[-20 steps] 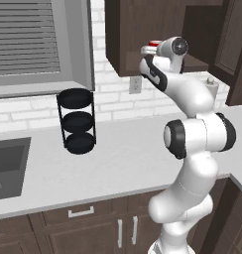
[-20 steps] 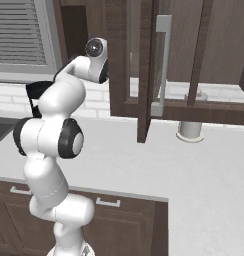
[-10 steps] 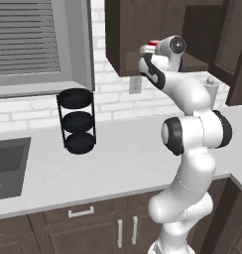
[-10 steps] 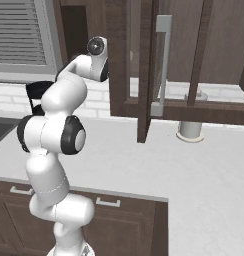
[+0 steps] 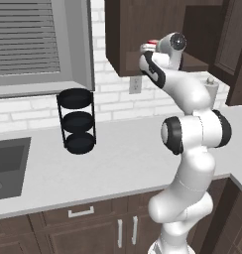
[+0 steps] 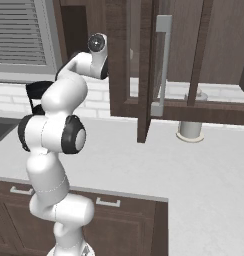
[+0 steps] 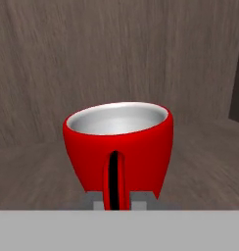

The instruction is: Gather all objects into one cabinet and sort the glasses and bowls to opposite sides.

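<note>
A red mug (image 7: 117, 147) with a pale inside fills the middle of the hand view, its handle facing the camera. My gripper (image 7: 114, 202) is shut on that handle, one grey fingertip on each side. Behind the mug are the wood back wall and shelf floor of the cabinet (image 7: 53, 73). From the left base view, the gripper (image 5: 147, 50) holds the red mug (image 5: 152, 43) at the dark-brown cabinet's (image 5: 128, 34) lower edge. The cabinet's glass-paned door (image 6: 179, 60) stands open, showing its grey bar handle (image 6: 162, 65). The bowl, the other mug and the blue cup are out of view.
A black three-tier rack (image 5: 77, 121) stands on the grey counter (image 5: 108, 163) by the brick wall. A sink (image 5: 9, 166) is at the far left. A grey canister (image 6: 190, 127) sits on the counter beyond the open door. A window with blinds (image 5: 29, 39) is at the upper left.
The hand with the red mug has edged slightly up and toward the cabinet; the rest of the scene is the same.
</note>
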